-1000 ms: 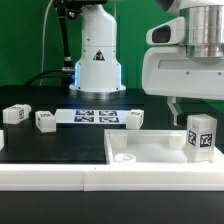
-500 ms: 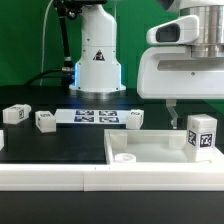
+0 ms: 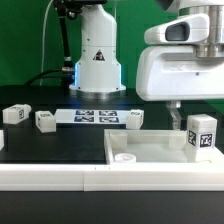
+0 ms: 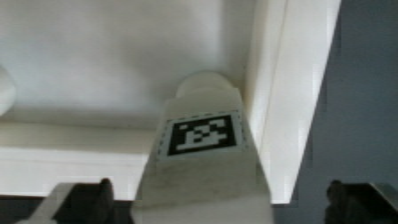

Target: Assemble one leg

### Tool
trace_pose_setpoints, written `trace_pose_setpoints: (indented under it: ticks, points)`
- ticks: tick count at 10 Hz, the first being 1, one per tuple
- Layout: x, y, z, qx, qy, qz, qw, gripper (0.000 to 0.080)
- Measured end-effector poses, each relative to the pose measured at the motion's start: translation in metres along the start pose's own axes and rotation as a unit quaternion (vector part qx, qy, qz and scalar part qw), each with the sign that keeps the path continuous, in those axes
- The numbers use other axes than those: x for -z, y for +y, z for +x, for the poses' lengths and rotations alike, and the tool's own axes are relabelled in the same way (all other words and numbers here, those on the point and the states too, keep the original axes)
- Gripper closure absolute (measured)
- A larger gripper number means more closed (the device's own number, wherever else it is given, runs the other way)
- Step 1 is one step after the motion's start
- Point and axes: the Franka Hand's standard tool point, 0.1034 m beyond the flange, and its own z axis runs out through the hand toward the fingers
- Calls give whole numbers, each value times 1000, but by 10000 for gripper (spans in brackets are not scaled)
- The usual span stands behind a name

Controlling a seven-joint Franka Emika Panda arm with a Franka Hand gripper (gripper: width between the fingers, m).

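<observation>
The leg (image 3: 202, 133) is a small white post with a black-and-white square tag on its face. It stands upright on the big white tray piece (image 3: 155, 147), at the tray's end on the exterior view's right. In the wrist view the leg (image 4: 205, 135) is right beside the tray's raised rim.

The end effector (image 4: 226, 203) hangs over the leg with its jaws wide apart. It has hold of nothing. In the wrist view, one dark finger (image 4: 86, 200) is just beside the leg. I cannot tell if it touches. The other finger (image 4: 365, 200) is on the other side, with a clear gap between it and the leg. So the leg is between the two fingers. In the exterior view only one finger (image 3: 172, 113) shows. It points down under the big white hand, near the top of the leg.

The tray lies flat on the black desk (image 3: 40, 145). Behind it, on the desk, is the marker board (image 3: 97, 116). Three more small white posts with tags are there too. The first post (image 3: 13, 113) and the second post (image 3: 44, 120) are on the exterior view's left of the marker board. The third post (image 3: 133, 118) is at its other end. The robot's white base (image 3: 97, 60) stands at the back.
</observation>
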Motion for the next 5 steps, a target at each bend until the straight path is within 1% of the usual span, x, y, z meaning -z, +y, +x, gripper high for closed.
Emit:
trace_pose_setpoints:
  ticks: [1, 2, 5]
  points:
    - [0, 0, 0, -1, 0, 0, 1000, 417]
    - [0, 0, 0, -1, 0, 0, 1000, 509]
    - [0, 0, 0, -2, 0, 0, 1000, 509]
